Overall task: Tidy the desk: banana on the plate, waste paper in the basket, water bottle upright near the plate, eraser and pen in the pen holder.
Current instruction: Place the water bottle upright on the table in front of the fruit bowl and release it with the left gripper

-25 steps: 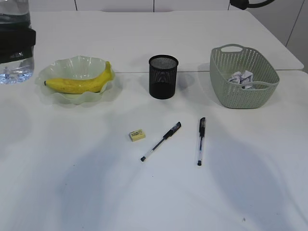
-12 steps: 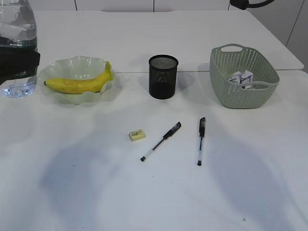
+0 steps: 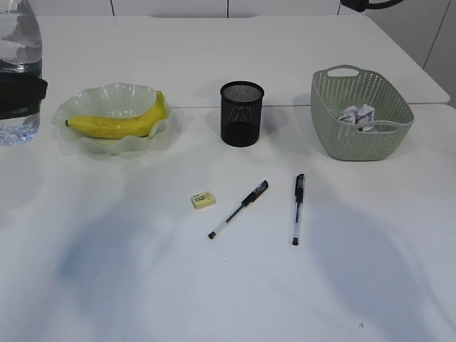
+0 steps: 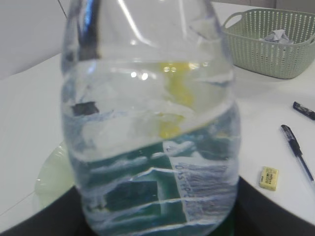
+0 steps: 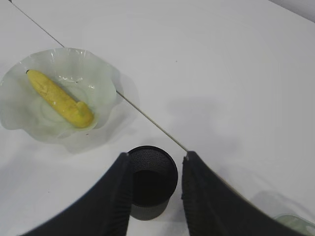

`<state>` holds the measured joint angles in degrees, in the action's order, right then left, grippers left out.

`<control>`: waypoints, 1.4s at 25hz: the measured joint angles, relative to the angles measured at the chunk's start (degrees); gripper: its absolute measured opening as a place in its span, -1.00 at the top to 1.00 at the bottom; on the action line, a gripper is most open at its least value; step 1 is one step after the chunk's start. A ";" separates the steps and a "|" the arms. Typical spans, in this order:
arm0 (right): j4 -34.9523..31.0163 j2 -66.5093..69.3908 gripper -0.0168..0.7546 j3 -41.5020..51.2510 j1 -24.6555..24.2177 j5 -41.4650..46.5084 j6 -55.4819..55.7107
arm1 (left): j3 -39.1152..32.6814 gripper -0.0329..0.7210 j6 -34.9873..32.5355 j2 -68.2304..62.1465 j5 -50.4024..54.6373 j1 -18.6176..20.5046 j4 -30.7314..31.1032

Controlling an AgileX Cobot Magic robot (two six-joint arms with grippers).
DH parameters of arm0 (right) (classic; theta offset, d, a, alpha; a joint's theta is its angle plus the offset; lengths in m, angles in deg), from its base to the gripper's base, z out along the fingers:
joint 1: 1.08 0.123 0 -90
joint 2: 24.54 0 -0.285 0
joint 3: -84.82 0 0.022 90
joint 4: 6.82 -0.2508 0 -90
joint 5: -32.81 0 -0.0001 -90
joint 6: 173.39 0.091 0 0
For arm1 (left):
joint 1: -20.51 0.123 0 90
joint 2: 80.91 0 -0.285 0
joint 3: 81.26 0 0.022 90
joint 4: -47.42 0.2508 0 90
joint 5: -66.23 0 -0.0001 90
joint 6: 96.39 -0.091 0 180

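Above the white table [image 3: 228, 299], far left edge: the water bottle [image 3: 18, 71] is held upright just beside the plate [image 3: 114, 96], a dark band of the left end effector [image 3: 20, 96] clamped round its middle.
Left end effector: closed on the bottle; in the left wrist view the bottle [image 4: 152, 128] fills the frame, with dark gripper parts at the bottom corners.
Right end effector [image 5: 153, 196]: fingers spread and empty, hanging above the pen holder [image 5: 150, 182]; it is out of the exterior view.
Done by the look of it: banana [image 3: 117, 122] on the plate, waste paper [image 3: 356, 114] in the basket [image 3: 360, 146].
Left to do: eraser [image 3: 203, 200] and two pens lying flat on the table in front of the pen holder [image 3: 241, 114].
Key relation: left pen [image 3: 239, 209] lies aslant, cap toward the holder; right pen [image 3: 297, 209] lies nearly straight front to back, cap at the far end.
Nearer arm: judged the right one, poised over the holder; the pens lie nearer the camera than that. The left arm is occupied with the bottle.
Likely next: set down the bottle, then a grasp across a pen's barrel.
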<state>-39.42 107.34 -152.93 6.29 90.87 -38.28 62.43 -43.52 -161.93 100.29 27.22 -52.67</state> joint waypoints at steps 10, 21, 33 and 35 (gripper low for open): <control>0.00 0.00 0.28 0.00 0.00 -0.15 0.00 | 0.00 -0.11 -4.10 -3.74 6.08 0.05 -0.23; 0.08 0.00 0.28 0.00 0.00 -0.51 0.00 | 0.11 -0.11 -11.15 -19.65 28.97 8.38 0.14; 0.08 0.00 0.28 0.00 0.00 -2.03 0.00 | 0.45 -0.11 -23.44 -28.66 29.34 8.64 -0.24; 0.08 0.00 0.28 0.00 0.00 -2.13 0.00 | 0.53 -0.11 -24.73 -30.51 29.34 8.64 -0.46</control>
<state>-39.34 107.34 -152.93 6.29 88.74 -38.28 62.96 -68.24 -192.44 129.63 35.86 -53.13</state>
